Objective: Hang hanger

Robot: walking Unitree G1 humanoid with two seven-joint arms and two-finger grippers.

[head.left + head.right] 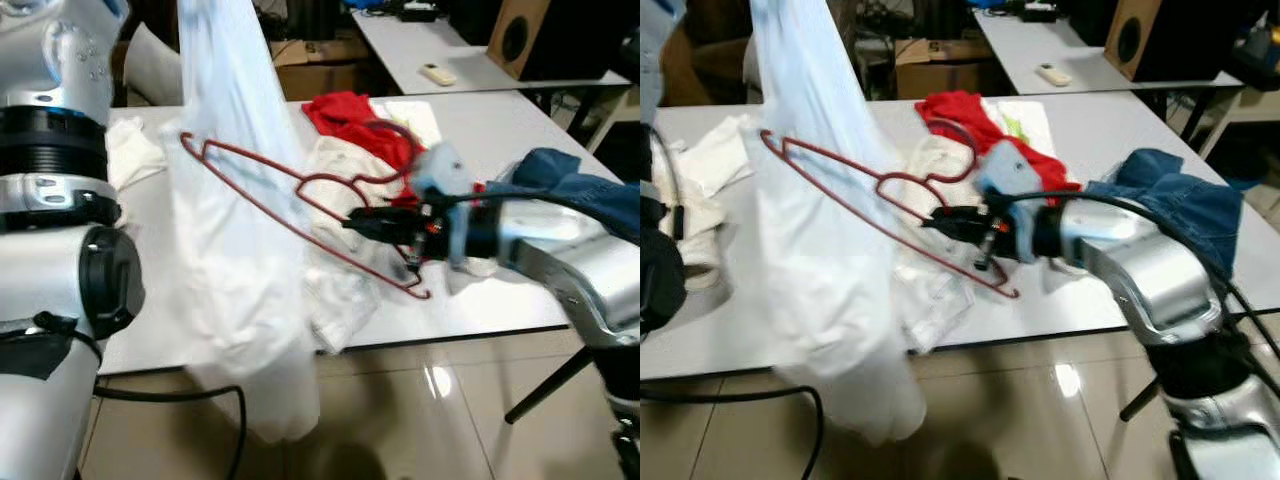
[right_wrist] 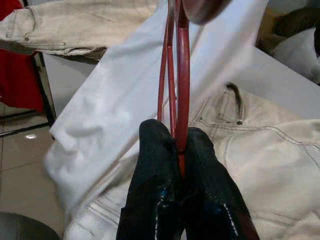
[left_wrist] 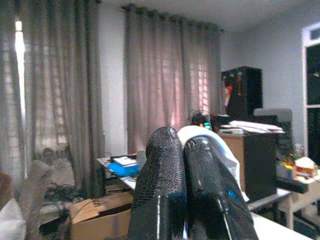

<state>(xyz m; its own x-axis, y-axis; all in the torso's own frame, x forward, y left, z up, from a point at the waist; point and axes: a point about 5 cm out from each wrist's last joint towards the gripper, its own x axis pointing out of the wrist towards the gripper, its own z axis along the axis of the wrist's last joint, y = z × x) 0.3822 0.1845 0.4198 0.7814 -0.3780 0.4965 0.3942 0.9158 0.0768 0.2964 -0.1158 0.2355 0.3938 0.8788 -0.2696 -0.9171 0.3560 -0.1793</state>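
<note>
We see a thin red wire hanger (image 1: 300, 205) held above the bench (image 1: 500, 130), its long axis running left and far from our right end effector (image 1: 385, 228), which is clamped on its near bar. Our raised left end effector (image 3: 182, 165) pinches a white garment (image 1: 235, 250) hanging behind the hanger's left end.

no legible text, no labels, no brands, no numbers anywhere

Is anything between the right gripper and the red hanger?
No. The right gripper is already shut on the red hanger, holding it above the table. The white garment hangs from the left gripper against the hanger's far end.
</note>
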